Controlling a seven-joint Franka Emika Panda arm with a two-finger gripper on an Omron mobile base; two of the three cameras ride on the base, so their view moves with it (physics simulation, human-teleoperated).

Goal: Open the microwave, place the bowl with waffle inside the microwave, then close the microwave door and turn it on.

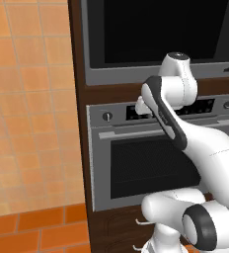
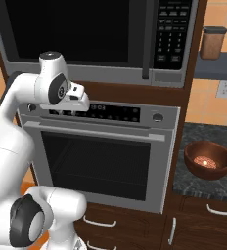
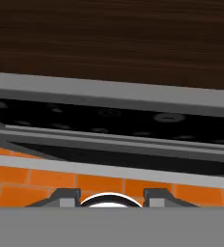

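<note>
Black microwave door [image 2: 76, 30] shut, above hand [image 2: 79, 97].

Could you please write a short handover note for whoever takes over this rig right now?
Gripper: fingers apart, holding nothing, raised in front of the grey oven.
Large grey-framed microwave above the oven: its black glass door is shut, black vertical bar handle untouched.
Brown wooden bowl with the waffle sits on the dark counter to the right.
Done: nothing yet.
Left: open the door, load the bowl, close the door, switch on.
</note>
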